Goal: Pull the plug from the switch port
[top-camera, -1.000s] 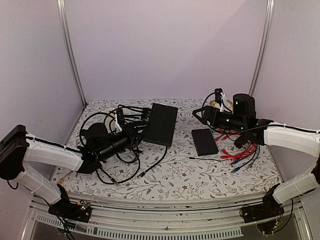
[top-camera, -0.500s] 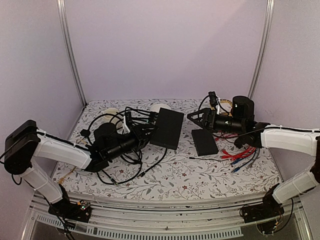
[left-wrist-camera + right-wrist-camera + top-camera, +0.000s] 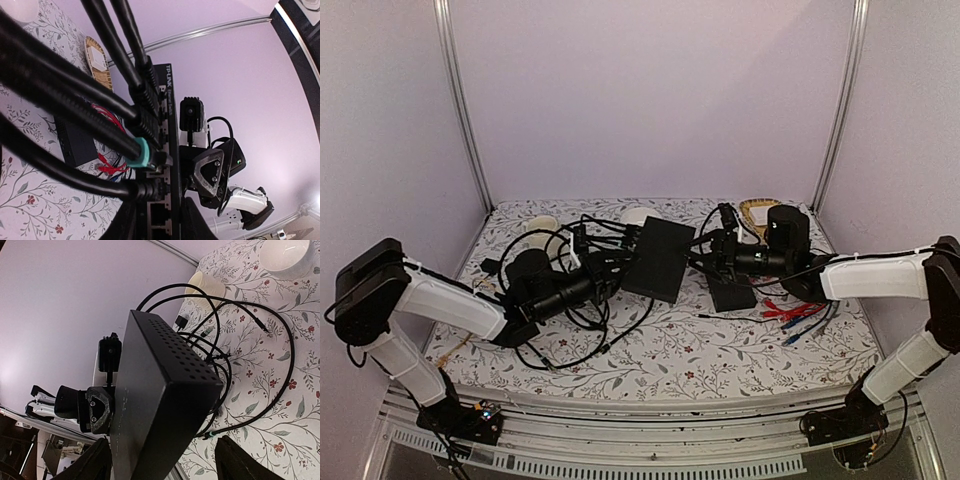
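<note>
The switch (image 3: 660,258) is a flat black box held tilted above the table near the middle. My left gripper (image 3: 616,266) is shut on its port edge. In the left wrist view my left gripper (image 3: 160,220) has a finger on each flat face of the switch (image 3: 172,125). Several black cables are plugged into its ports, and one plug has a teal boot (image 3: 141,152). My right gripper (image 3: 704,258) is at the opposite edge. In the right wrist view my right gripper (image 3: 167,460) is open around the switch (image 3: 160,405), with a gap at the right finger (image 3: 240,460).
A shorter black box (image 3: 732,292) lies right of the switch, under my right arm. Red and blue cables (image 3: 802,310) lie further right. Loose black cables (image 3: 570,340) loop over the left half. Two white bowls (image 3: 542,225) (image 3: 635,213) and a wicker tray (image 3: 757,210) are at the back.
My right gripper has moved left from over the small black box to the switch's free edge, and its jaws have narrowed. My left gripper has carried the switch slightly right.
</note>
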You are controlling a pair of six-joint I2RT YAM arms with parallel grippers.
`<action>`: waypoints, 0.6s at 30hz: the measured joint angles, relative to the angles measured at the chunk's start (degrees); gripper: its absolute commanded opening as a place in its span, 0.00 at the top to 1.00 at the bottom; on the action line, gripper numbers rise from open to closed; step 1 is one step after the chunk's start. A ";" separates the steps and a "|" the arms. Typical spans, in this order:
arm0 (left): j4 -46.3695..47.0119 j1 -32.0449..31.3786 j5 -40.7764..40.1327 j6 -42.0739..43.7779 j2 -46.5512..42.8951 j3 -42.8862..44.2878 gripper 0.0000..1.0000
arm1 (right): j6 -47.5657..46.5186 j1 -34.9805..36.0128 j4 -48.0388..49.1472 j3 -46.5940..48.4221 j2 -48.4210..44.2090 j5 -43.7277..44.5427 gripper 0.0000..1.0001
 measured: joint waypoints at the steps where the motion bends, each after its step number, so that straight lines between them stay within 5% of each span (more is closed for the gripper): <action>1: 0.20 0.02 0.50 -0.07 0.44 0.02 1.00 | 0.44 0.09 0.59 0.00 0.35 -0.46 0.27; 18: 1.18 0.20 6.71 -0.68 3.61 2.08 1.00 | 3.50 0.28 5.31 0.98 5.27 -8.48 0.45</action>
